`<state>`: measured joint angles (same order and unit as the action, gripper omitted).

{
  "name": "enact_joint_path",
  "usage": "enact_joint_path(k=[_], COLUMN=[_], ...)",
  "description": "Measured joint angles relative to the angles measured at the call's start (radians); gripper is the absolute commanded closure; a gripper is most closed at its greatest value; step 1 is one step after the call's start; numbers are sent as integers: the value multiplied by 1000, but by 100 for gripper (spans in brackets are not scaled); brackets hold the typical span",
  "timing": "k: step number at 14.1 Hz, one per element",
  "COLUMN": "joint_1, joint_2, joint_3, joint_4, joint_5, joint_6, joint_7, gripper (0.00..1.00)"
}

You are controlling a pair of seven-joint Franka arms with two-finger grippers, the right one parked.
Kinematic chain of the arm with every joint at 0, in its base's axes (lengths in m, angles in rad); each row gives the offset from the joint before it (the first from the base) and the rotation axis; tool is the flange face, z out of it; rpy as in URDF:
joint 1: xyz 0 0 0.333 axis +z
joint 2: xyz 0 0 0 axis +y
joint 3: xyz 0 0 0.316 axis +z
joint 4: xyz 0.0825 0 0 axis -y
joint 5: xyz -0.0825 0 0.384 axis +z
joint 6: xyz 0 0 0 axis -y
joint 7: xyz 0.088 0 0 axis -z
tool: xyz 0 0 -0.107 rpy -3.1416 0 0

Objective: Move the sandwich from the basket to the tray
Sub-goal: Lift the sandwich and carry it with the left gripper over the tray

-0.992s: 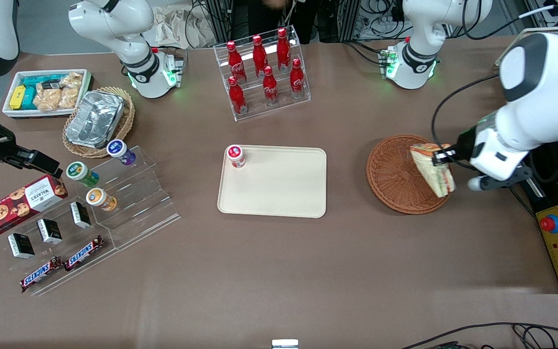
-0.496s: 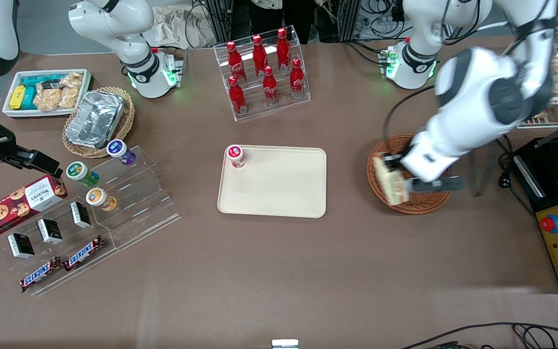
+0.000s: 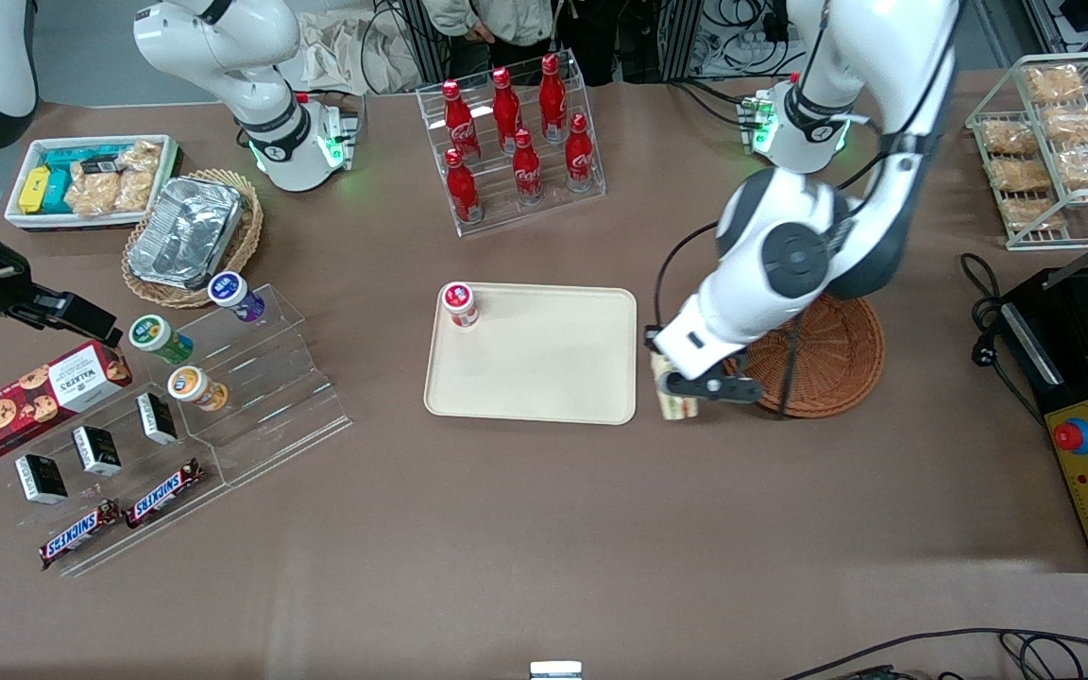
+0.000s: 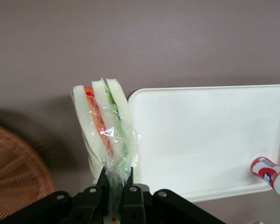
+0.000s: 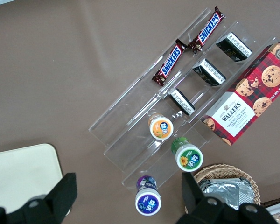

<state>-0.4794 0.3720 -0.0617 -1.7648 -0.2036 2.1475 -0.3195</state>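
One carry nearly done: tray (image 3: pixel 544 359) lies just ahead of the gripper (image 3: pixel 669 376), whose fingers are clamped on the sandwich (image 3: pixel 675 404), now clear of the basket (image 3: pixel 827 359) it hung over a second ago. Remaining, by my judgement: cross the rim, lower, release.

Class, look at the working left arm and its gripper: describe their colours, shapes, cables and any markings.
The left arm has glossy white rounded shells with dark grey round joint caps; its base ring glows green and a black cable loops alongside it. The gripper, between basket and tray, has slim matt black fingers on black brackets with small round screws. No lettering is readable.
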Motion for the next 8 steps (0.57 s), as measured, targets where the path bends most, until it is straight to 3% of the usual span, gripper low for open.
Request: enact_joint_path(k=[5, 6, 8], joint_1=[-121, -141, -156], joint_2=[140, 157, 181], joint_3=[-2, -1, -1], joint_4=[0, 0, -1], joint_5=[0, 0, 0], joint_6=[136, 140, 142], joint_7=[-2, -5, -8], gripper=[99, 86, 1])
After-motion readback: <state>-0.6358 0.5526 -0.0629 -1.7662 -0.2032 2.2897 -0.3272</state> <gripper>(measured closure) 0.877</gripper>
